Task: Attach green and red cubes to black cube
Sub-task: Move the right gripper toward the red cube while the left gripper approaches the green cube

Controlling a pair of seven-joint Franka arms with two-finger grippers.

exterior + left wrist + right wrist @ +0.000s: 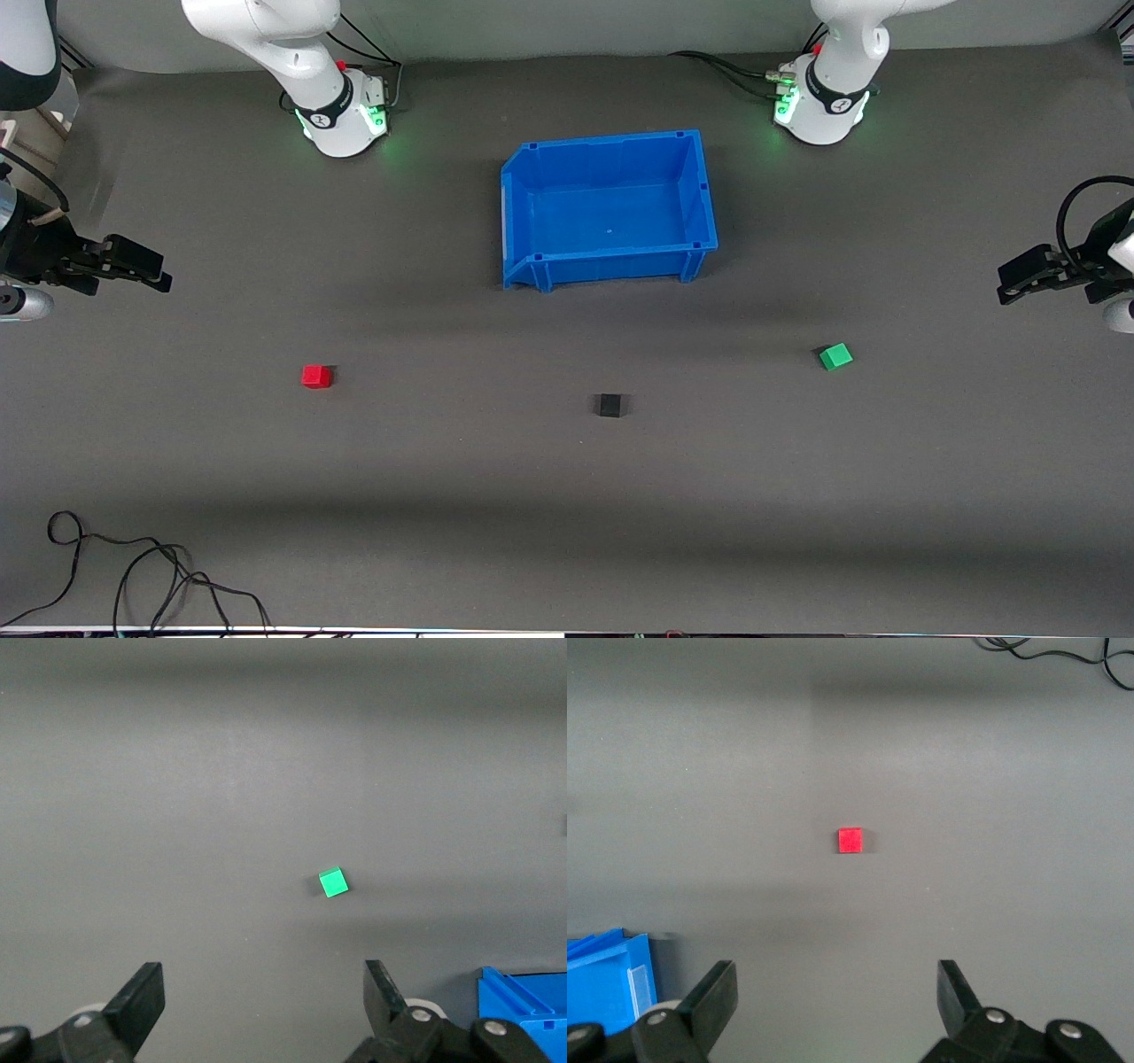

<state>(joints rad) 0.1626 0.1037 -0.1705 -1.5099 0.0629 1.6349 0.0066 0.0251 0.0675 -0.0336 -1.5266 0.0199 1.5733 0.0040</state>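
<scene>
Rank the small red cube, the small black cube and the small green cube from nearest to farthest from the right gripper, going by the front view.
From the right gripper, open at the right arm's end of the table:
1. Small red plastic cube, toward the right arm's end.
2. Small matte black cube, mid-table, nearest the front camera.
3. Small green plastic cube, toward the left arm's end.

Left gripper [261,997], fingers spread wide, hangs over green cube [333,882] near blue bin [523,1003].

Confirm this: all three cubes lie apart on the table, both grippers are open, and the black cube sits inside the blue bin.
Not the last part. In the front view the black cube lies on the table, nearer the camera than the blue bin. The rest holds.
</scene>
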